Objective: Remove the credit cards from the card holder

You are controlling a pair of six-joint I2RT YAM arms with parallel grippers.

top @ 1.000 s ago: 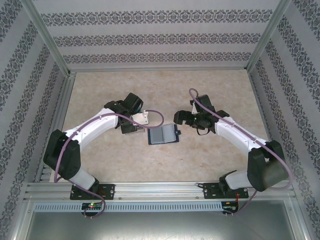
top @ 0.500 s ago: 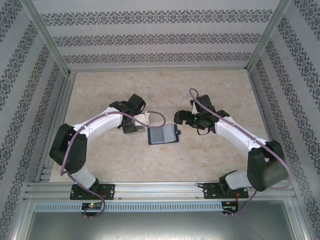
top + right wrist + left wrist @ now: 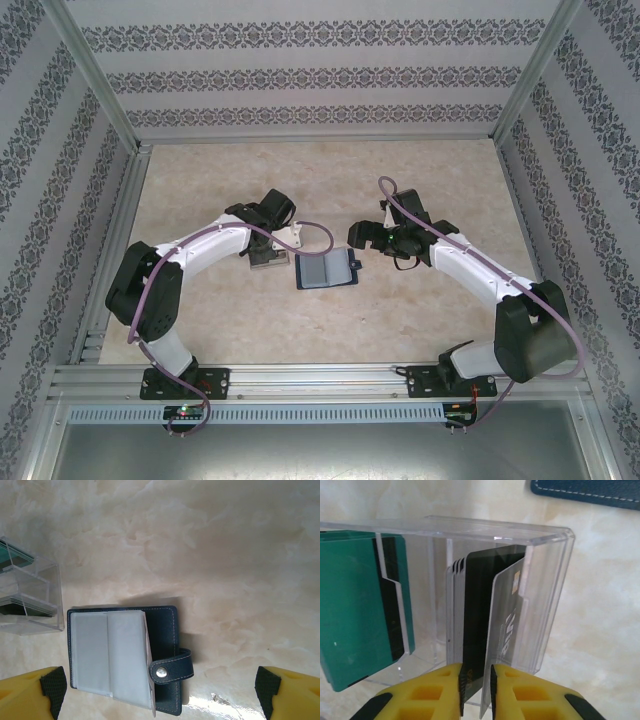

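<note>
Step in hand: dropping a pulled card into the clear plastic box (image 3: 551, 585). The left gripper (image 3: 476, 682) is opening around a dark card (image 3: 479, 610) at its near short edge. The card stands on edge inside the box's right compartment, beside a grey chip card (image 3: 509, 625) and a thin stack of others. A teal-green card (image 3: 355, 615) sits in the left compartment.

In the left wrist view the dark card's long axis runs 6 to 12 o'clock, free end toward 12.

Next move, my guess: spread the fingers further, let the card settle, back out toward 6 without dragging the box.

The card holder (image 3: 325, 270) lies open and flat on the table (image 3: 225, 540), just beside the box at its 3 o'clock in the top view. Its long axis runs roughly 9 to 3, and the snap tab (image 3: 172, 669) points to 3. The clear sleeves look empty, but I can't tell for sure.

The right gripper (image 3: 159, 686) hovers over the holder, jaws spread wide, gripping nothing.
</note>
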